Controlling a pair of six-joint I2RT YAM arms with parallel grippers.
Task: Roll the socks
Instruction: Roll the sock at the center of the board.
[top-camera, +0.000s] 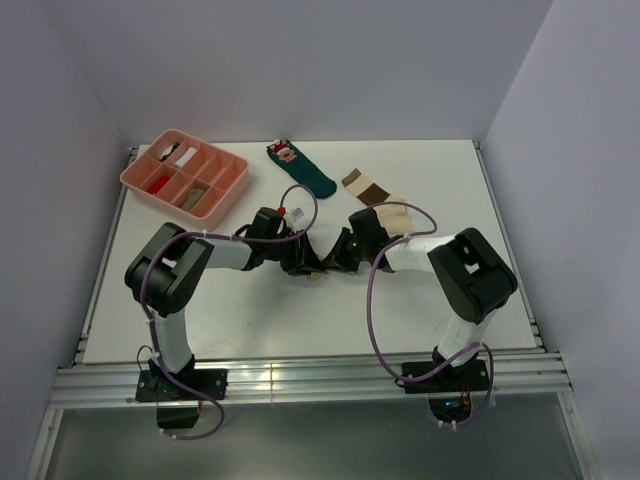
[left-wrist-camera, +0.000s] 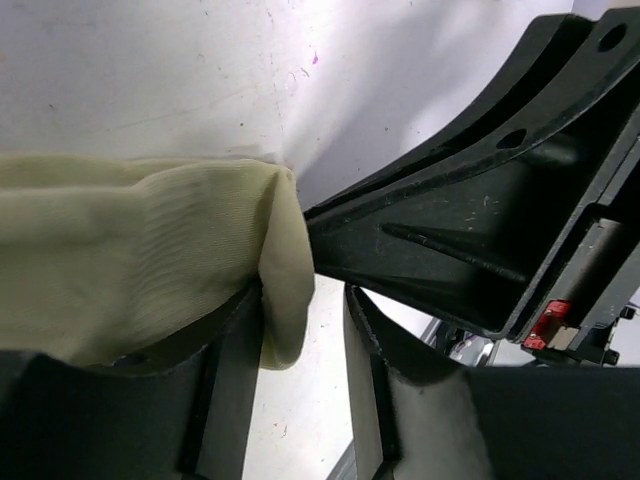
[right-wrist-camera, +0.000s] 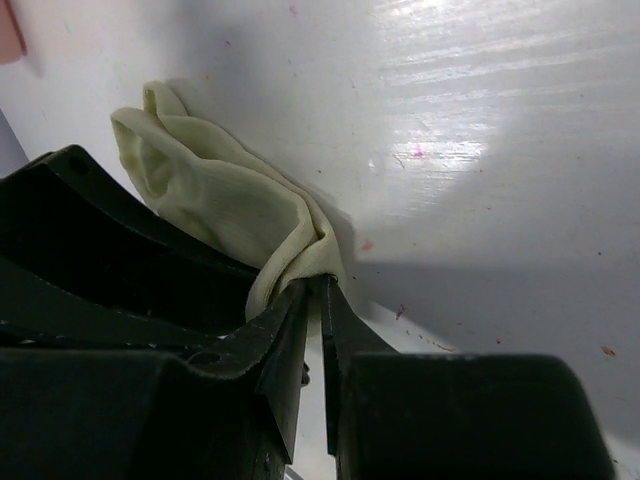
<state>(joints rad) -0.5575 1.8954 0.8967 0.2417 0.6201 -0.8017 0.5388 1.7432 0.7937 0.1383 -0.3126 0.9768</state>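
Note:
A plain pale yellowish-tan sock (right-wrist-camera: 220, 195) lies bunched on the white table where both arms meet mid-table. My right gripper (right-wrist-camera: 318, 285) is shut on one fold of it, the fabric pinched at the fingertips. My left gripper (left-wrist-camera: 308, 335) stands open right beside it. The sock's (left-wrist-camera: 150, 250) edge drapes over my left gripper's left finger (left-wrist-camera: 235, 360), and bare table shows between the jaws. In the top view the grippers (top-camera: 300, 262) (top-camera: 332, 260) nearly touch and hide most of that sock. A cream sock with brown and tan bands (top-camera: 368, 187) lies behind the right arm.
A pink compartment tray (top-camera: 232, 190) sits at the back left. A dark teal sock with a red-and-white figure (top-camera: 305, 170) lies at the back middle. The right gripper's black body (left-wrist-camera: 480, 230) fills the right of the left wrist view.

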